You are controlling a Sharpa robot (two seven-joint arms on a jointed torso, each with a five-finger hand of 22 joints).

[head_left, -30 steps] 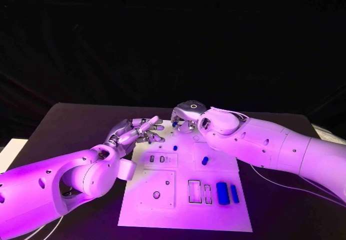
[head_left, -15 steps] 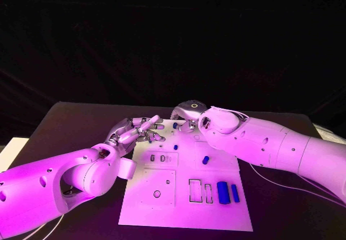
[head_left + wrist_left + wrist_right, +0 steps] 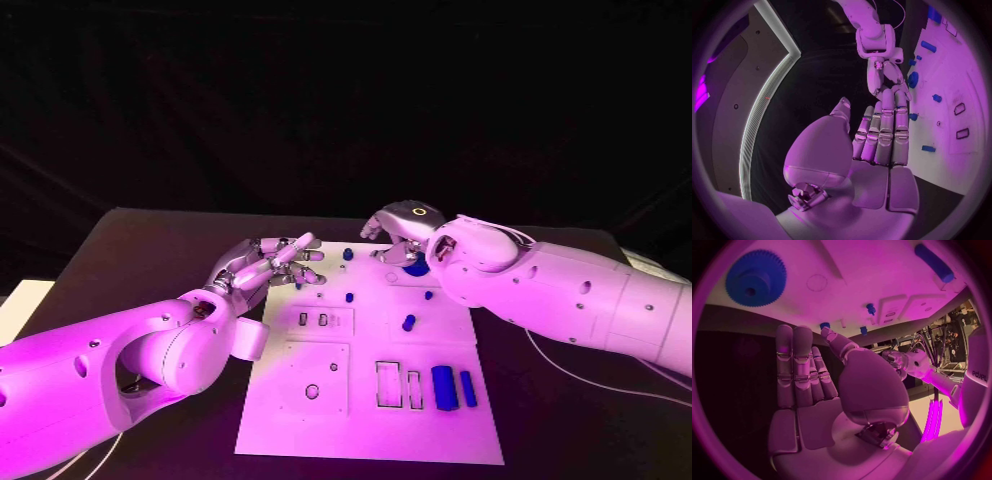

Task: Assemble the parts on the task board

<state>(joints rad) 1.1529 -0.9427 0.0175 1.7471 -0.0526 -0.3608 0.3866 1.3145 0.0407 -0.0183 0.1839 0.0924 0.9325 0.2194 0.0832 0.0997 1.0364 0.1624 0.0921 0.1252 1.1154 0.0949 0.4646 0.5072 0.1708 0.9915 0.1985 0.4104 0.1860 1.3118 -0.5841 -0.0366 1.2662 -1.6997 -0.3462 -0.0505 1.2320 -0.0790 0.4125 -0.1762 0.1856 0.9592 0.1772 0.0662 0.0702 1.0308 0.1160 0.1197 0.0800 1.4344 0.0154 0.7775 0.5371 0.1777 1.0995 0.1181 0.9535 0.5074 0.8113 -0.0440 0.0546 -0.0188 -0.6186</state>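
Task board (image 3: 378, 400) lies flat in the middle of the black table (image 3: 144, 250), long side running away from the robot. Left hand (image 3: 271, 262) sits over the board's far left corner, fingers (image 3: 882, 131) stretched out straight and side by side, thumb set apart, nothing between them; the left wrist view confirms an empty palm. Right hand (image 3: 400, 228) is at the board's far edge, right of centre, and the head view mostly shows its back; in the right wrist view its fingers (image 3: 798, 365) are extended and close together, thumb off to the side, holding nothing. Blue gear (image 3: 756, 276) rests flat on the board on the near side of the right fingertips, apart from them; in the head view it is partly hidden under the right forearm (image 3: 548, 290). Small blue pegs stand on the far half of the board: one near the far edge (image 3: 348, 254), one below it (image 3: 349, 296), one oblong piece (image 3: 408, 322) nearer the middle. Two long blue bars (image 3: 444, 386) lie side by side on the near right part of the board, just right of two empty rectangular slots (image 3: 389, 383). A small blue piece (image 3: 928, 148) lies near the left fingertips, whether touching I cannot tell.
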